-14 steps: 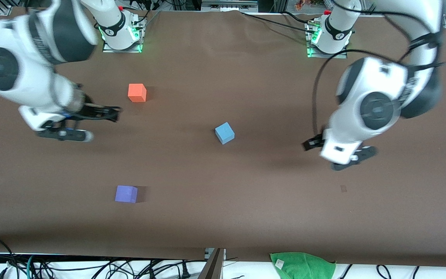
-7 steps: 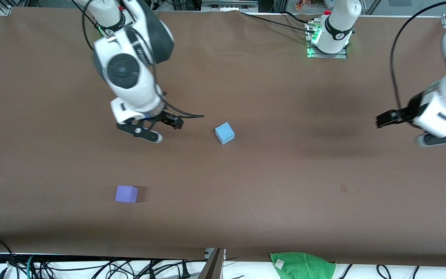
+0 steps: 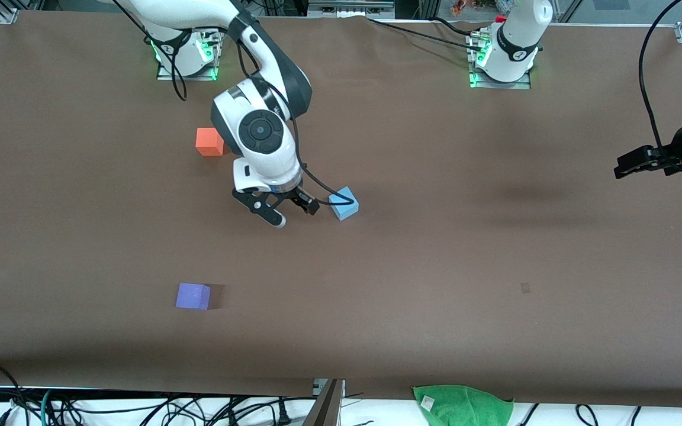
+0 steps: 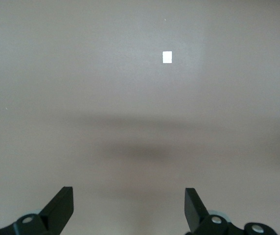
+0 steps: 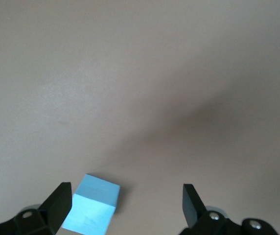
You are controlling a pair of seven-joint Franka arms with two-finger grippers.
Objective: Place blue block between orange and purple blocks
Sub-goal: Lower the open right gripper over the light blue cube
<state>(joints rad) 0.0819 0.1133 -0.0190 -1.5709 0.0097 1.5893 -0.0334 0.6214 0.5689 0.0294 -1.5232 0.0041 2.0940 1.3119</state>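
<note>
right claw [image 3: 291, 211] now beside blue block [image 3: 344, 203], open

Brown matte counter [image 3: 436, 266] | light sky-blue cube [image 3: 343, 203] mid-counter | bright orange cube [image 3: 208, 142] toward right arm's end, nearer the bases | violet-purple cube [image 3: 193, 296] nearest the front camera | green cloth [image 3: 465, 405] at counter's front edge

The blue block [image 3: 344, 203] is set mid-table [image 3: 436, 266]; the orange block [image 3: 208, 142] and purple block [image 3: 192, 296] are placed toward the right arm's end, the purple block nearer the front edge.
</note>
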